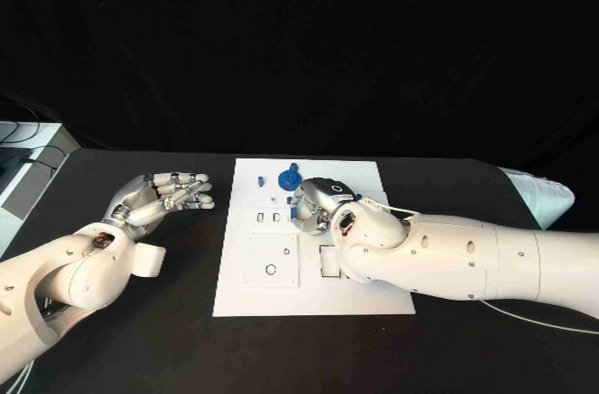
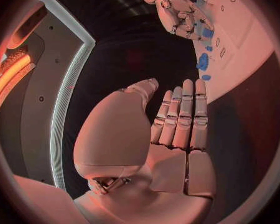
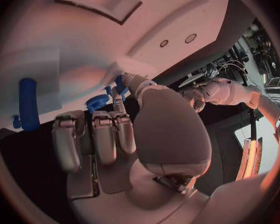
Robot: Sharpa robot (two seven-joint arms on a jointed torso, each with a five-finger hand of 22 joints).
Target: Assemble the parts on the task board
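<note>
Right hand [image 1: 319, 209] pinches a small blue plastic part [image 3: 120, 83] over the white rectangular task board [image 1: 375, 303]; its axis is unclear. Left hand [image 1: 163, 200] hovers beside the board, fingers apart, holding nothing.

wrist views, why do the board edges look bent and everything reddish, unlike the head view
Both wrist views are fisheye circles, so the task board edges curve; the wrist cameras give a reddish cast to the left hand and right hand. The head view is undistorted, evenly lit, with the board white against the black table.
</note>
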